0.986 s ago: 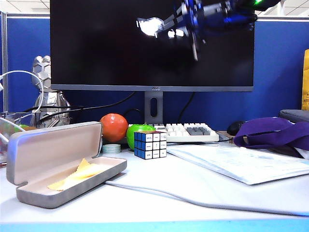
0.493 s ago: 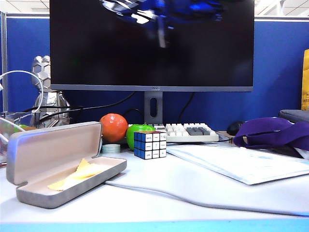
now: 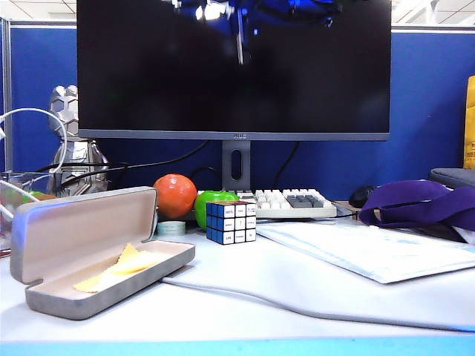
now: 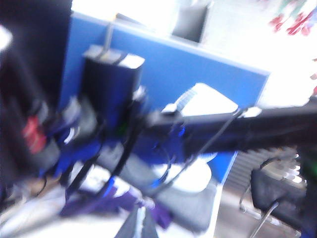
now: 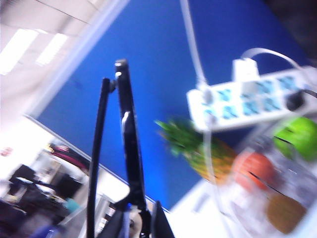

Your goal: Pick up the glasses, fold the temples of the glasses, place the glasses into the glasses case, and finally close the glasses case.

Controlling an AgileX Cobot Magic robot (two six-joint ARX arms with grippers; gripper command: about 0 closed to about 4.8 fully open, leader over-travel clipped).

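The glasses case [image 3: 82, 231] lies open at the front left of the table, pale lining up, with a yellow cloth [image 3: 119, 268] in its tray. My right arm shows directly in the exterior view, blurred, high in front of the monitor. In the right wrist view my right gripper [image 5: 143, 224] is shut on the glasses [image 5: 127, 144], whose black frame stands up from the fingers with one thin temple [image 5: 97, 148] beside it. My left gripper [image 4: 140, 226] is blurred, its fingers close together with nothing between them, well above the table.
A Rubik's cube [image 3: 231, 222], an orange [image 3: 175, 195], a green apple [image 3: 211, 199], a tape roll [image 3: 171, 228] and a keyboard [image 3: 286, 202] stand behind the case. A grey cable [image 3: 245, 297] crosses the front. A pale packet [image 3: 371, 251] and purple bag [image 3: 419, 204] lie right.
My right arm in front of the monitor has shifted left and upward. The case and everything else on the table have stayed put.
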